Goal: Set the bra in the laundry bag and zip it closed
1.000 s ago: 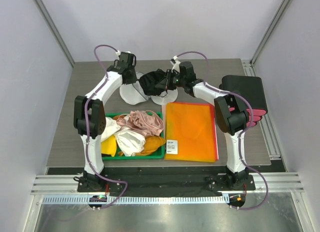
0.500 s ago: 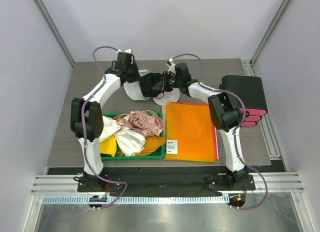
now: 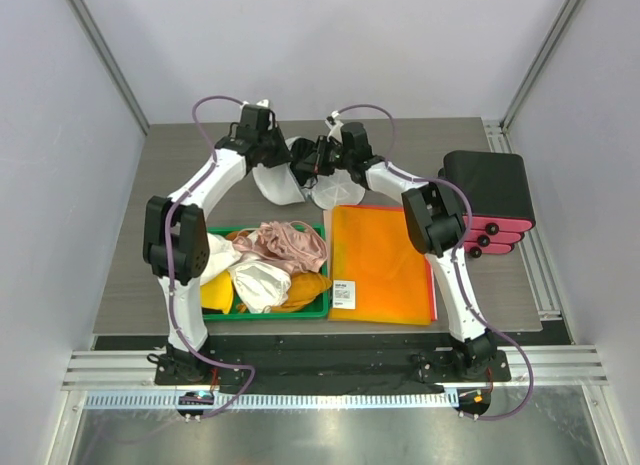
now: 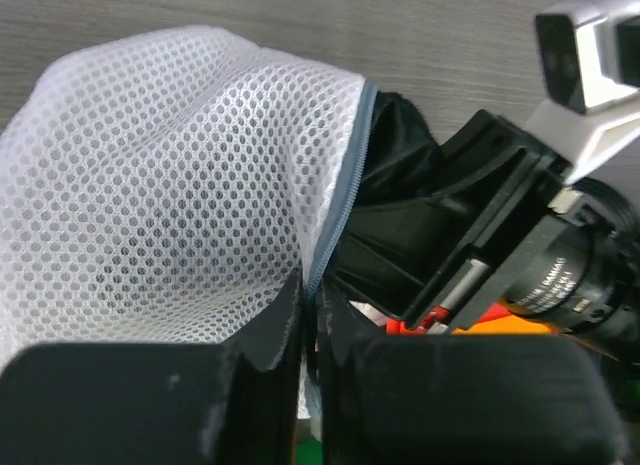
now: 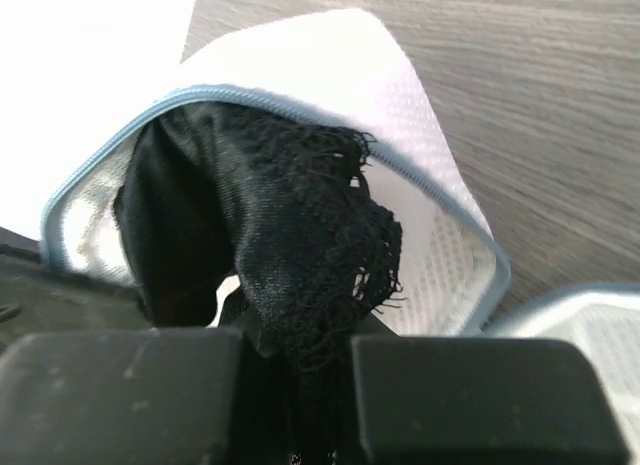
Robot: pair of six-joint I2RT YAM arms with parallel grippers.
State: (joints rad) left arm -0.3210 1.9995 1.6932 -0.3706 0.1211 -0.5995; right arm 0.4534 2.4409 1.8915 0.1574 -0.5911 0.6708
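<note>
The left claw (image 4: 310, 290) is pinched shut on the zippered rim of the laundry bag (image 4: 170, 185). It holds the mouth up off the tabletop (image 5: 540, 105) at the far middle of the scene. The right claw (image 5: 298, 360) is clamped on a fold of the bra (image 5: 270, 215). Most of the black fabric sits inside the opening, past the blue-grey zipper (image 5: 425, 180), but the ragged lace edge nearest the claw lies right at the mouth.

The likeliest failure is on release. If the right claw opens and backs out toward the right, the lace may cling to its fingers and drag the bra out again.

The straps cannot be made out in any view. A strap left across the rim would jam in the zipper teeth when the bag is closed.

The left claw has only a thin bite of mesh and tape. A hard push deeper into the bag could tug the rim free and let the mouth collapse over the bra.

The two claws are also crowded, with the right one's body just beside the left fingers, so a small misjudged move could knock them together.

The flap (image 3: 335, 192) lies flat just right of the bag, under the right arm, and could be pinned there.
</note>
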